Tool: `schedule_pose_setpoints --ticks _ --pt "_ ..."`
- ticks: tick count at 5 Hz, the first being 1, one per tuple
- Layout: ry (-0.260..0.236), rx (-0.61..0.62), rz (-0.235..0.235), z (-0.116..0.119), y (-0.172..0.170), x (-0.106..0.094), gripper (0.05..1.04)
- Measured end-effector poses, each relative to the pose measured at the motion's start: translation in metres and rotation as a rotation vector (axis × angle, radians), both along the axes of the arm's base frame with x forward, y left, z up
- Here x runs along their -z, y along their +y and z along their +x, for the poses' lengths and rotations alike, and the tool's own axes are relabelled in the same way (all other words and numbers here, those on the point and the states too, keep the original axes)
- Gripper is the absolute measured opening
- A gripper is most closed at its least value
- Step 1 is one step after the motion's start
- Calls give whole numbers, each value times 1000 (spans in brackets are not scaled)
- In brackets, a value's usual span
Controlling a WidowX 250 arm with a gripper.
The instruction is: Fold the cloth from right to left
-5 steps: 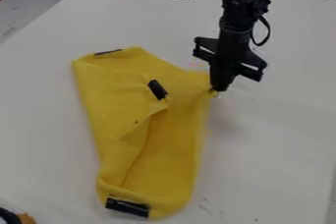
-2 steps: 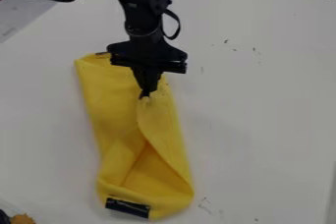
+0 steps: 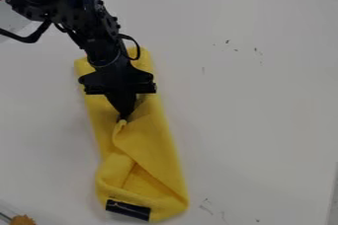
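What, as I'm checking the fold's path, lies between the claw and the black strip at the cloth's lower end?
Only the yellow cloth, with a diagonal crease, lies between the claw and the black strip in the camera view.

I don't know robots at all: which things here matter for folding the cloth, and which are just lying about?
Part of the job:
- yellow cloth, with a black strip at its near end
- end effector, pinching the cloth

Just there:
- small orange-brown object, lower left corner
- white table underneath
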State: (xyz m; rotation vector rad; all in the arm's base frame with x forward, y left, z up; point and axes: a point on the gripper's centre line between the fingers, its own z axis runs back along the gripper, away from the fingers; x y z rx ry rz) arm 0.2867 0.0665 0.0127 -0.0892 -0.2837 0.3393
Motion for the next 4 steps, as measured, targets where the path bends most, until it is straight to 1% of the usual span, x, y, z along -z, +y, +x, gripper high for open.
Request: schedule_pose_setpoints --ticks 1,2,3,4 --pt "8 48 20 0 6 3 235" --pt "62 73 82 -2 16 -1 494" --pt "91 100 157 -2 28 -17 796" --pt "167 145 213 -6 38 -24 1001"
